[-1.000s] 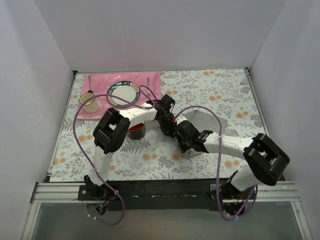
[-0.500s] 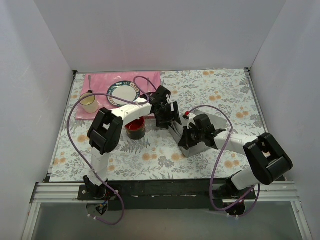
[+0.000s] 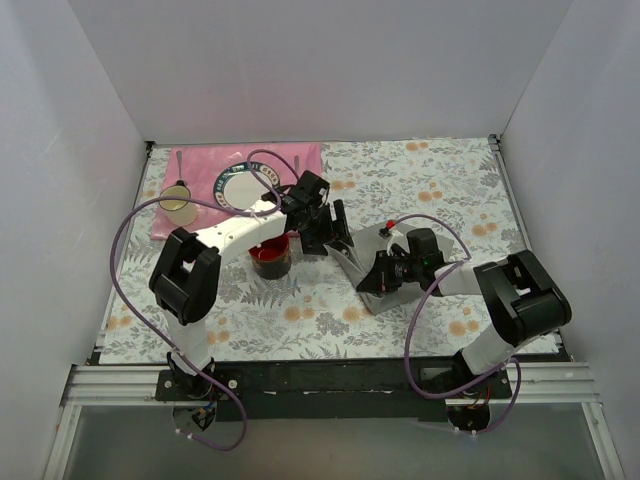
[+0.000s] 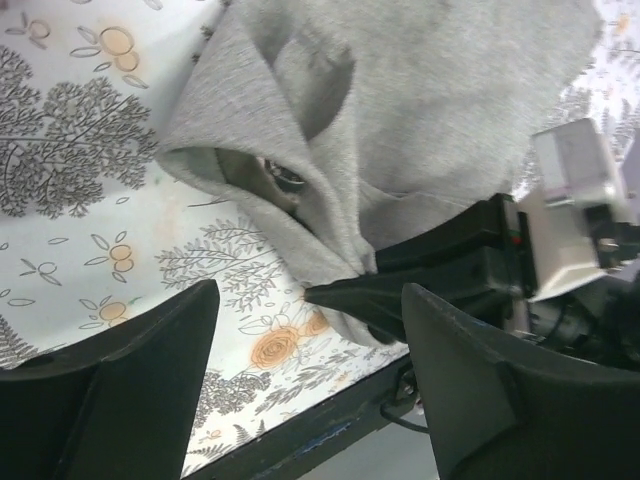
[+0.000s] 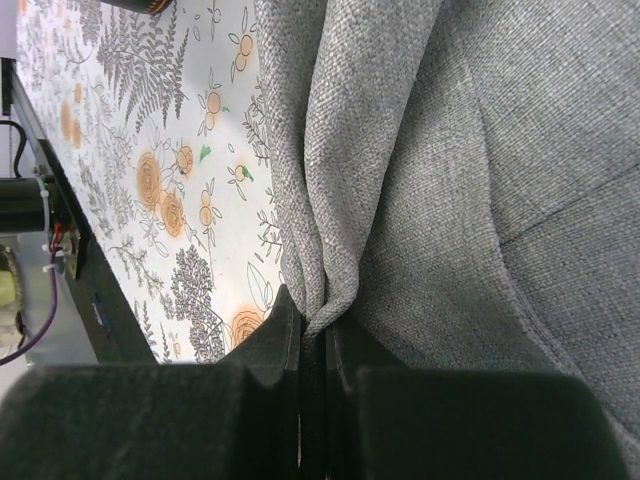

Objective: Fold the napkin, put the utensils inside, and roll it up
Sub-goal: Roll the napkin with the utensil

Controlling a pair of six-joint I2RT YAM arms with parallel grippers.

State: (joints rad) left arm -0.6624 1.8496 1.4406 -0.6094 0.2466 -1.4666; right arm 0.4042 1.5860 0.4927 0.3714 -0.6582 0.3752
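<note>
Napkin (image 3: 350, 262), grey and bunched, lies on the floral tablecloth (image 3: 440, 190) just toward 3 o'clock of the table's middle, with a red bowl (image 3: 270, 260) near its 9 o'clock side. The right gripper (image 5: 315, 330) has its fingers pressed together on a folded ridge of the cloth. The left gripper (image 4: 310, 300) hovers at the napkin's 11 o'clock end, fingers spread wide and holding nothing. A pink placemat (image 3: 200, 165) with a plate (image 3: 245, 188) and a mug (image 3: 180, 207) sits toward 10 o'clock.
</note>
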